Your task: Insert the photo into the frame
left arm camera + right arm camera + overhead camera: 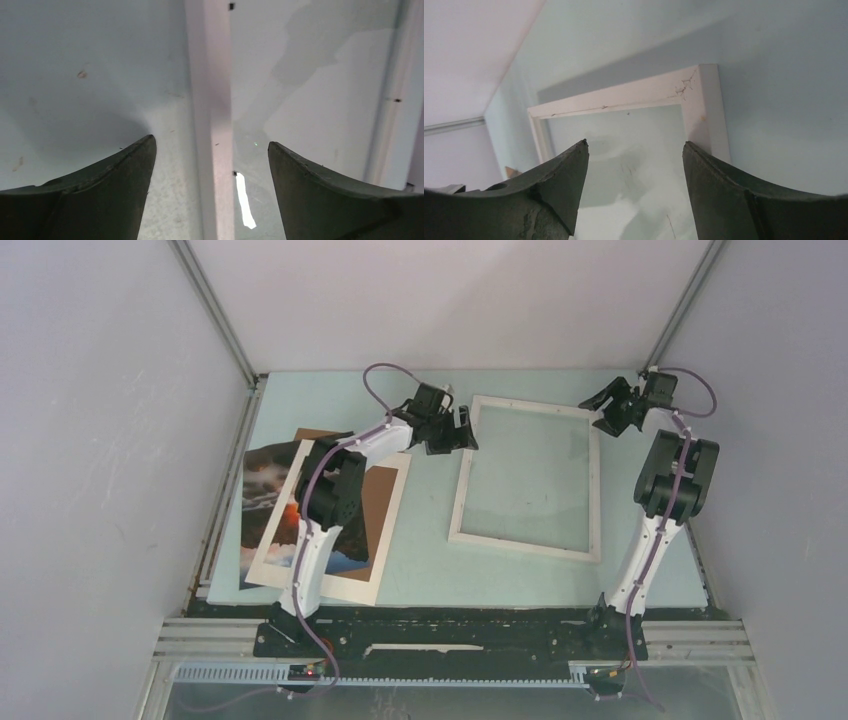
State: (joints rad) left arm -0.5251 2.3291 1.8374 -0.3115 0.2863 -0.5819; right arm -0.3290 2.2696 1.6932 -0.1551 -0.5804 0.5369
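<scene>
Paper is my worry here. The photo (283, 512) lies flat at the left of the desk (425, 575), overlapping a brown board (383, 502) under the left arm (330, 490), and well apart from the frame (525, 542), which lies flat mid-desk. I judge the print light, floppy and easily creased, so I'd pinch a border corner and slide it, not drag it. The left fingers (110, 190) are spread, straddling the frame's left rail and holding nothing. The right fingers (549, 190) are spread above its far right corner. The frame looks stiff, and its pane looks breakable.
</scene>
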